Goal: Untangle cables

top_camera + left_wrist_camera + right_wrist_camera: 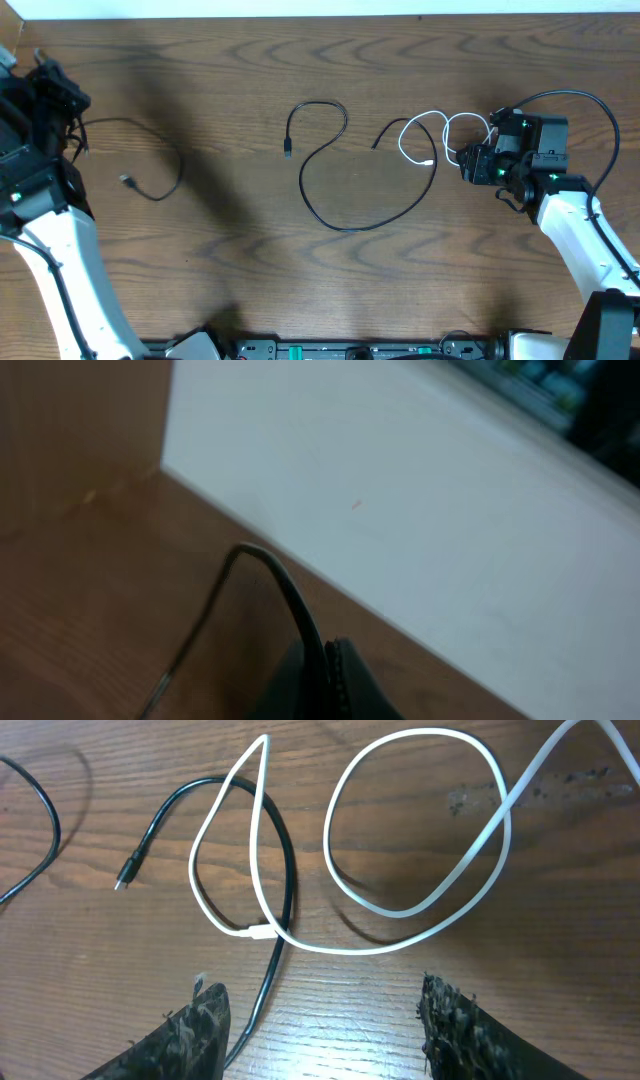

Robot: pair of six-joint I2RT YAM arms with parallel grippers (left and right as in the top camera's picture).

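Two frayed dark fingertips of the right pincer fill the bottom of the right wrist view. They stand well apart, released, with bare wood between them. Just beyond them, toward 12 o'clock, the white cable lies flat on the table in two loops. A narrow loop sits at 11 o'clock and a rounder one at 1 o'clock. Its small white plug rests at the foot of the narrow loop, right where it meets the black cable. The black cable curves through that narrow loop and crosses the white strand again near the loop's top. Its dark plug lies free at 10 o'clock.

From overhead, the black cable sweeps a wide open curve around the middle of the table. Its other plug lies at about 10 to 11 o'clock from centre. The white cable bunches at 2 o'clock, just beside the right pincer at 3 o'clock.

The left arm sits at 9 o'clock, well apart from both cables. A separate thin black cord hangs from its pincer. In the left wrist view the left pincer is clenched. A dark wire arches up from its tips, pinched between them.
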